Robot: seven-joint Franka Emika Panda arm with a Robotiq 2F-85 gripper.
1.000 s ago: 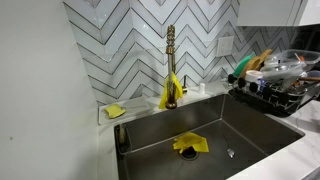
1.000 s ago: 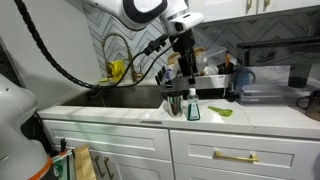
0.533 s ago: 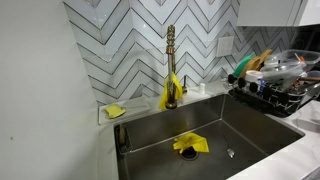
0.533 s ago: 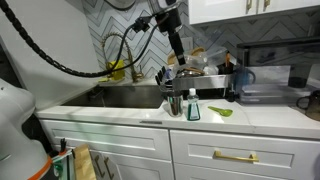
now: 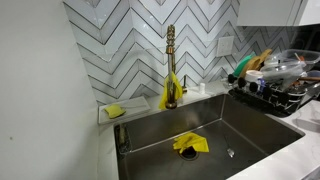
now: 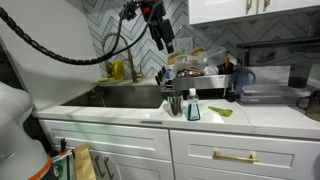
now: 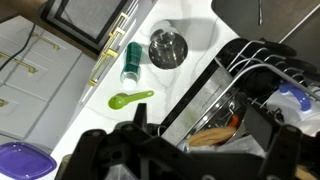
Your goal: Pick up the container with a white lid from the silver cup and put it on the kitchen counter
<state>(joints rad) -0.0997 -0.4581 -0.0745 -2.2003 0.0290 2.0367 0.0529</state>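
Observation:
A green container with a white lid (image 6: 192,107) stands on the white kitchen counter (image 6: 262,119), right beside the silver cup (image 6: 175,103). The wrist view shows the same container (image 7: 131,62) next to the cup (image 7: 168,48) from above, on the counter (image 7: 150,85). My gripper (image 6: 160,30) hangs high above the dish rack and counter, well up from the cup. In the wrist view its dark fingers (image 7: 200,150) are spread apart with nothing between them. The gripper is out of sight in the exterior view over the sink.
A green spoon (image 6: 222,111) lies on the counter by the container. A full dish rack (image 6: 200,80) stands behind the cup. A yellow cloth (image 5: 190,144) lies in the steel sink (image 5: 210,130), under a brass faucet (image 5: 171,60). A purple-lidded box (image 7: 20,160) is on the counter.
My arm has risen and swung back toward the sink, away from the cup. The container stays beside the cup on the counter.

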